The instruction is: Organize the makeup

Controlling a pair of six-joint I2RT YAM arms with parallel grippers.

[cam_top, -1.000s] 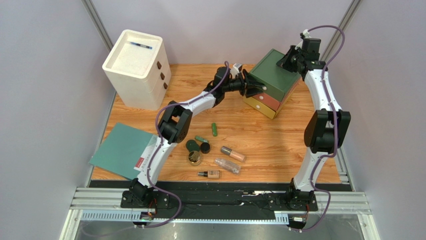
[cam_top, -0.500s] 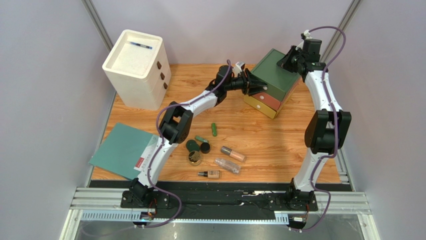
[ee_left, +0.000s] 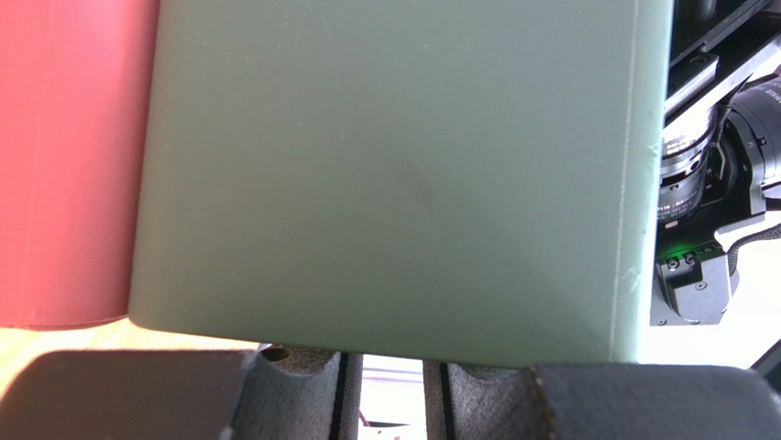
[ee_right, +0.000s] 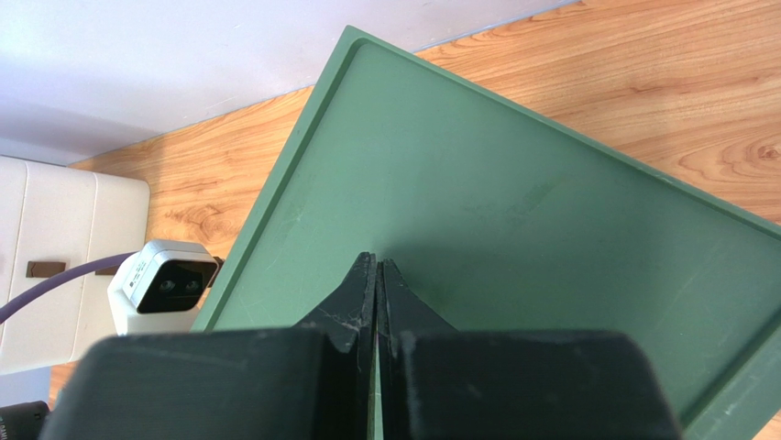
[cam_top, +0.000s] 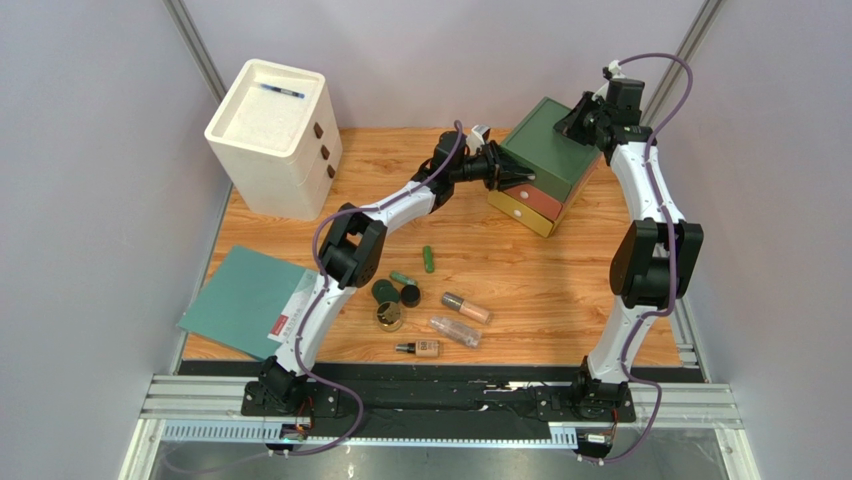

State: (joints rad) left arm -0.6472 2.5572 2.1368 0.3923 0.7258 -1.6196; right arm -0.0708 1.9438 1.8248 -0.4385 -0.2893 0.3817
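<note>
My left tool (cam_top: pixel 508 174) sits at the green drawer front (ee_left: pixel 394 165) of the small chest (cam_top: pixel 548 140), upper right of centre. Its jaws are narrow, with nothing seen between them. My right tool (ee_right: pixel 378 266) is pinched closed, tips on the chest's top. The makeup (cam_top: pixel 410 295) lies on the bench (cam_top: pixel 560 290), lower centre.

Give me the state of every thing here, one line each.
coloured drawer chest: drawers look shut.
white drawer chest: drawers shut, blue pen lying on top.
makeup: all loose on the table, none stowed.
left gripper: jaws slightly apart at the green drawer front; grip unclear.
right gripper: shut, tips on the chest's green top.
</note>
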